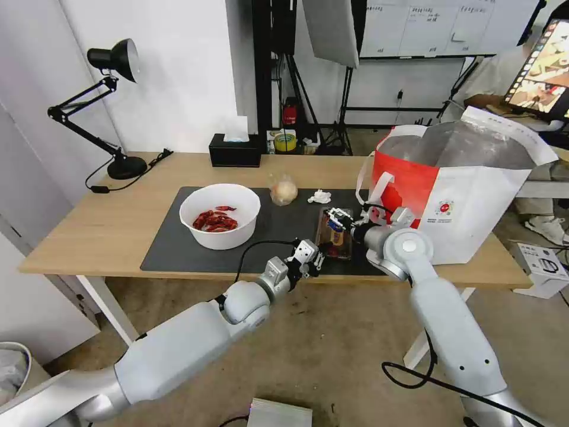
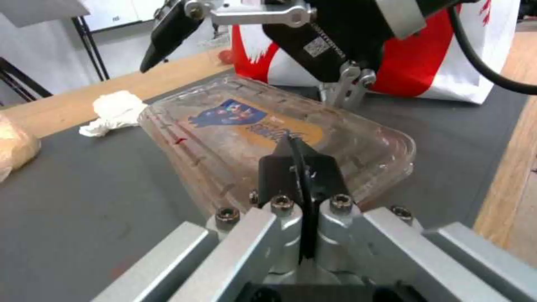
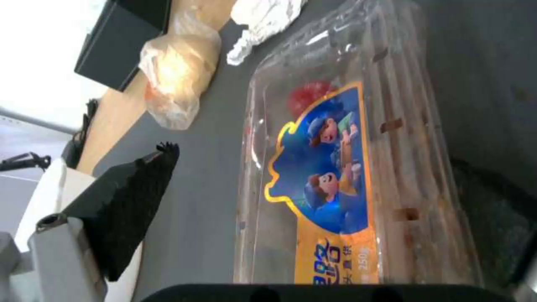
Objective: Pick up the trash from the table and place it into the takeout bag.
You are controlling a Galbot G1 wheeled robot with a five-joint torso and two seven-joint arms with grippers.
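Observation:
On the table [image 1: 106, 231], the dark mat carries the trash: a white bowl [image 1: 220, 214] of red shells, a small clear bag [image 1: 283, 191] with a beige lump, a crumpled tissue [image 1: 319, 196] and a clear plastic tray [image 1: 334, 238]. My right gripper [image 1: 339, 220] hangs open over the tray [image 3: 392, 147], one black finger [image 3: 129, 214] standing beside its long side. My left gripper [image 2: 296, 155] is shut, its tips at the tray's [image 2: 224, 126] near rim; whether it pinches the rim I cannot tell. The red-and-white takeout bag [image 1: 468, 196] stands open just right of the tray.
A black tissue box [image 1: 235, 149] sits at the table's back edge and a black desk lamp [image 1: 112, 107] at the back left. The takeout bag's white strap handles [image 1: 373, 184] hang toward the tray. A person sits behind the bag at a screen.

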